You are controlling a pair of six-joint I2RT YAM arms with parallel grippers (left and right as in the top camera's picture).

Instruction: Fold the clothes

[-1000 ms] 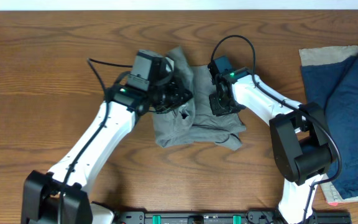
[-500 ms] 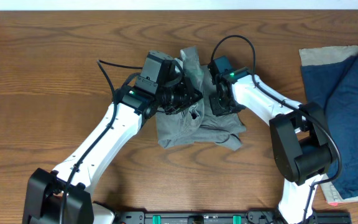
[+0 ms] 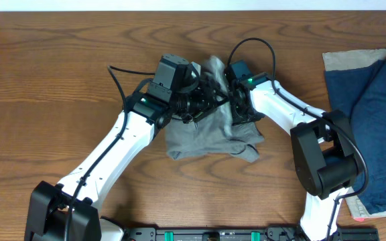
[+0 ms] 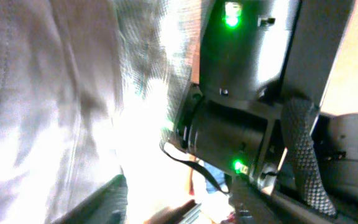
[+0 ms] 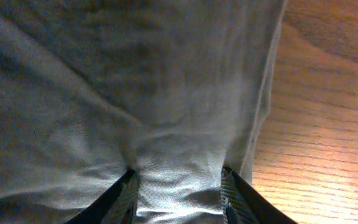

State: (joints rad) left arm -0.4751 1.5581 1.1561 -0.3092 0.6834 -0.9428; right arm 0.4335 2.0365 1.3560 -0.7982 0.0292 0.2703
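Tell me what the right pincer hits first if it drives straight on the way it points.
The grey shorts. The right pincer points straight into the cloth, which fills the view ahead between its open jaws and seems to touch them, though depth is hard to judge.

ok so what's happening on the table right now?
Both arms are on the grey shorts mid-table. A flap stands bunched up at the left gripper, beside the right arm; its grip isn't clear. The right gripper rests on the cloth, fingers apart. No neat fold yet. A navy garment and beige cloth lie untouched at the right edge.
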